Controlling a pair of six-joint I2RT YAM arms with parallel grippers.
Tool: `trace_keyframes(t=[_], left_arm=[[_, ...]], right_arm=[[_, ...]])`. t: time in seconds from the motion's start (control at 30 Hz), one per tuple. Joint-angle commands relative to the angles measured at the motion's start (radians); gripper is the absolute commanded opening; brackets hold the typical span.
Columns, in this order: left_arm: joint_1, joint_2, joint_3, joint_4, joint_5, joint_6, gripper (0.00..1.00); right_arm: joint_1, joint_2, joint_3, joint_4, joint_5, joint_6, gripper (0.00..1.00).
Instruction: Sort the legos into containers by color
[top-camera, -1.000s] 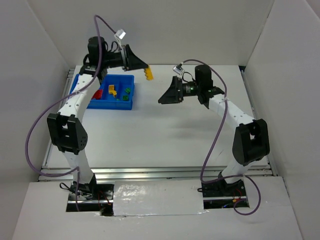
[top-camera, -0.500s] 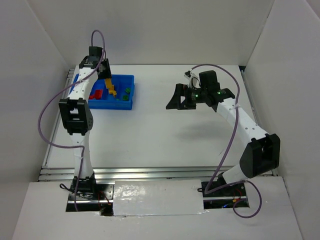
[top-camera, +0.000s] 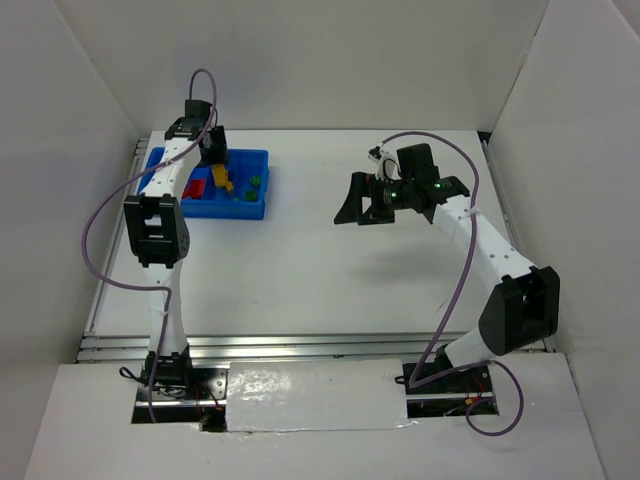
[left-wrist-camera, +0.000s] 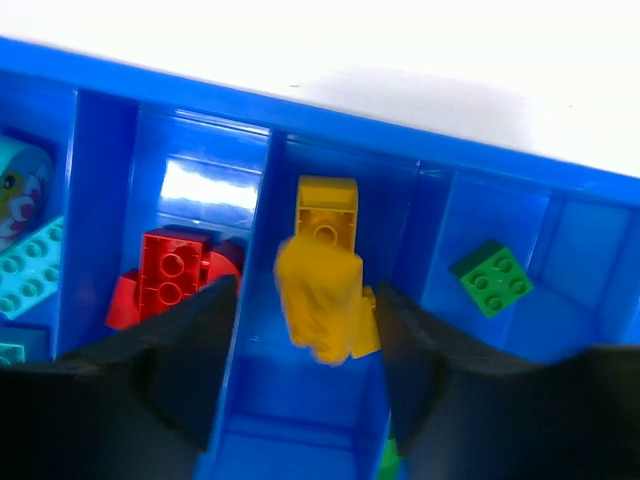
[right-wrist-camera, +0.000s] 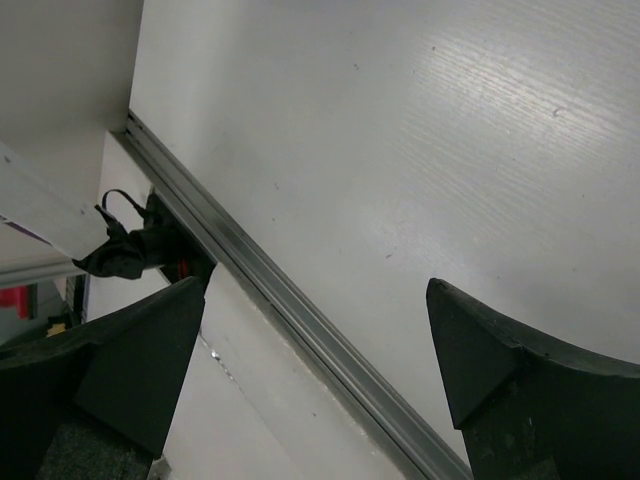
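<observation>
The bright blue tray stands at the table's far left. My left gripper hangs over it, jaws open. In the left wrist view a blurred yellow lego is loose between my open fingers, over the third compartment, where another yellow lego lies. The tray's far rim runs across that view. Red legos lie in the second compartment, cyan ones in the first and a green one in the fourth. My right gripper is open and empty, high above mid-table.
White walls stand round the table on three sides. The right wrist view shows my open right gripper, bare white table and the metal rail at its near edge. Cables hang from both arms.
My left gripper carried the yellow lego from right of the tray to above it, then opened; the lego is now loose. My right gripper shifted slightly right and stayed open.
</observation>
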Motion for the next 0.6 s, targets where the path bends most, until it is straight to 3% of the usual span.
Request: trace_keyframes(t=[0.0, 0.03, 0.07, 0.23, 0.33, 0.47, 0.57], left_arm=[[0.001, -0.059, 0.016, 0.009, 0.046, -0.008, 0.72], [0.001, -0.079, 0.021, 0.009, 0.056, -0.012, 0.76], [0.001, -0.090, 0.027, 0.005, 0.064, -0.015, 0.87], [-0.002, -0.198, 0.020, -0.007, 0.136, -0.042, 0.92], [-0.032, -0.281, -0.026, -0.021, 0.104, -0.053, 0.94], [-0.118, -0.407, -0.141, -0.052, -0.037, -0.048, 0.97], [-0.152, -0.510, -0.209, -0.078, -0.103, -0.054, 0.98]], right_arm=[[-0.003, 0.023, 0.052, -0.018, -0.025, -0.006, 1.00], [-0.003, 0.025, 0.055, -0.018, -0.025, -0.008, 1.00], [-0.002, 0.028, 0.064, -0.020, -0.024, -0.006, 1.00], [-0.002, 0.037, 0.101, -0.042, 0.036, 0.001, 1.00], [-0.002, 0.023, 0.150, -0.076, 0.120, 0.017, 1.00], [-0.006, -0.010, 0.270, -0.185, 0.428, 0.040, 1.00], [-0.011, -0.033, 0.370, -0.248, 0.549, 0.043, 1.00]])
